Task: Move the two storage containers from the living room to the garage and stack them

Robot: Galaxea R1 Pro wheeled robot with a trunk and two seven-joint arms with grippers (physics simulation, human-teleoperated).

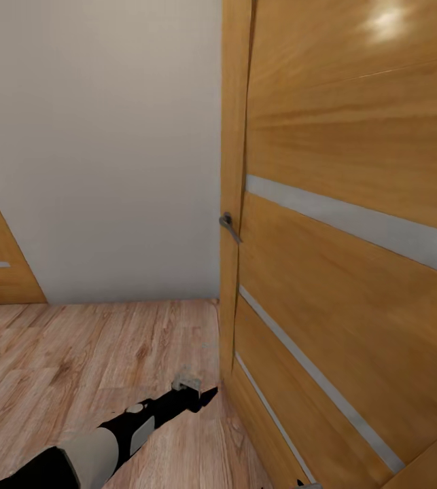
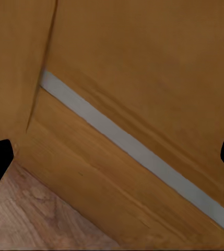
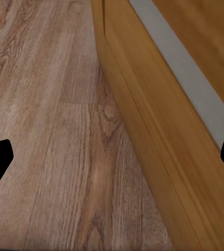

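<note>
Wood fills what I see: a slatted wooden door (image 1: 354,224) with grey strips and a lever handle (image 1: 229,227) stands close on my right, ajar against its frame, with plank floor (image 1: 75,353) and a plain wall (image 1: 102,136) to the left. My left gripper (image 2: 112,151) hangs low near the door's foot and my right gripper (image 3: 112,157) beside its bottom edge, both spread wide and empty. I judge I should back off and swing wide before passing; no container shows here.
</note>
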